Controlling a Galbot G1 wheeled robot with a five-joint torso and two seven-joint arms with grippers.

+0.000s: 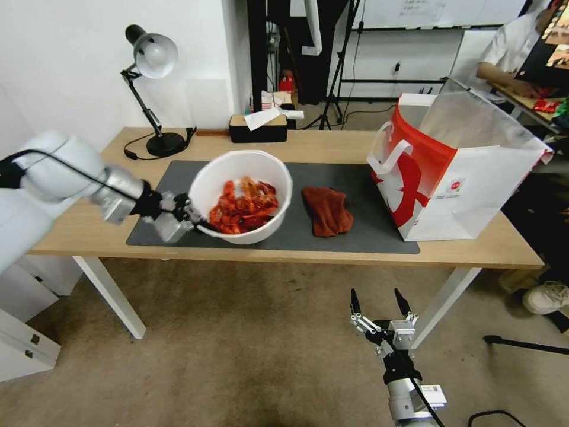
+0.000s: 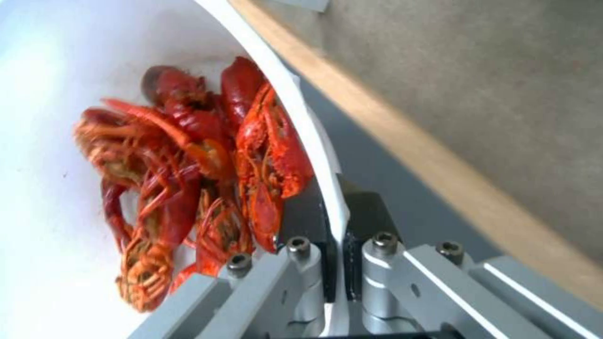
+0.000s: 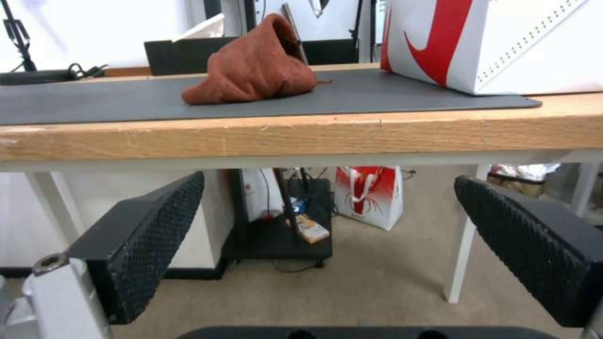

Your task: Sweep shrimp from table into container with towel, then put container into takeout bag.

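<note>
The white container (image 1: 249, 166) hangs tilted over the dark mat at the table's (image 1: 83, 228) left front, with a heap of red shrimp (image 1: 243, 207) inside. My left gripper (image 1: 198, 224) is shut on the container's near rim (image 2: 327, 188), one finger inside beside the shrimp (image 2: 188, 179). The rust-red towel (image 1: 328, 210) lies crumpled on the mat to the right of the container. The towel (image 3: 254, 66) sits a short way left of the takeout bag (image 3: 502, 42). That white and red takeout bag (image 1: 456, 172) stands open at the table's right end. My right gripper (image 1: 379, 302) hangs open below the table's front edge.
A black desk lamp (image 1: 151, 89) stands at the table's back left, and a black tissue box (image 1: 259, 126) at the back middle. White table legs (image 1: 112, 293) stand on the carpet. A person sits at another desk at the far right.
</note>
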